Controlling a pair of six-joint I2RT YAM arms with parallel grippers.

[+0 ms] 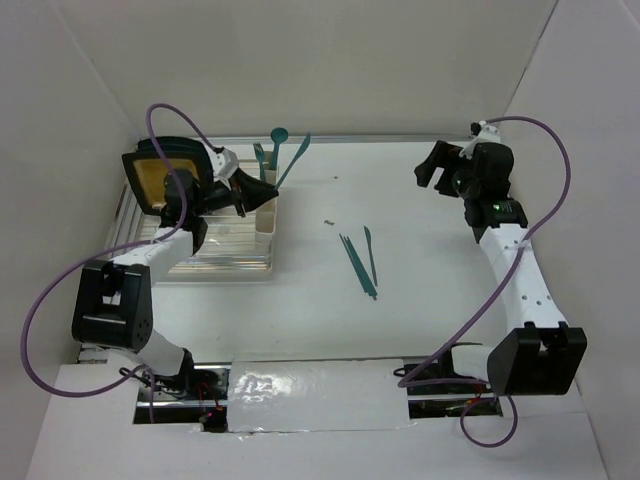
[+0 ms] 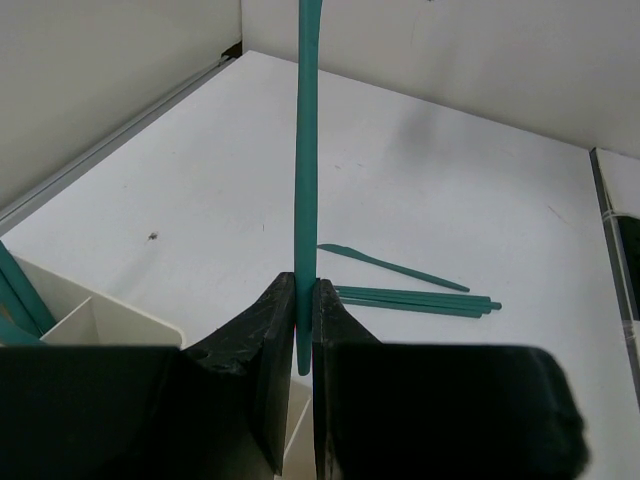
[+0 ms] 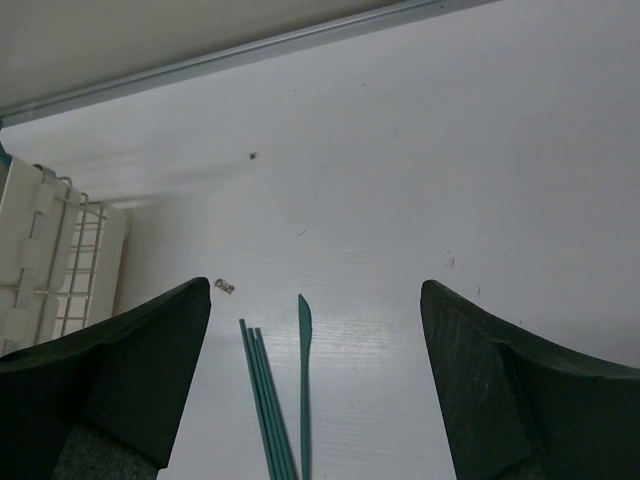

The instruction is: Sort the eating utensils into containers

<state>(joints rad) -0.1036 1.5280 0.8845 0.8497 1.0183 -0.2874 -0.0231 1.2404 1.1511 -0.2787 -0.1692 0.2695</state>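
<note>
My left gripper is shut on the handle end of a slim teal utensil, which sticks up and away over the cream-white containers. In the top view the held utensil slants above the containers, where a teal spoon and another teal piece stand. A teal knife and a bundle of thin teal utensils lie together mid-table, also seen as the knife and bundle. My right gripper hangs open off to their right, holding nothing.
A clear wire dish rack sits at the left with a yellow-and-black plate standing in it. A tiny dark speck lies near the utensils. White walls close in the back and sides of the table.
</note>
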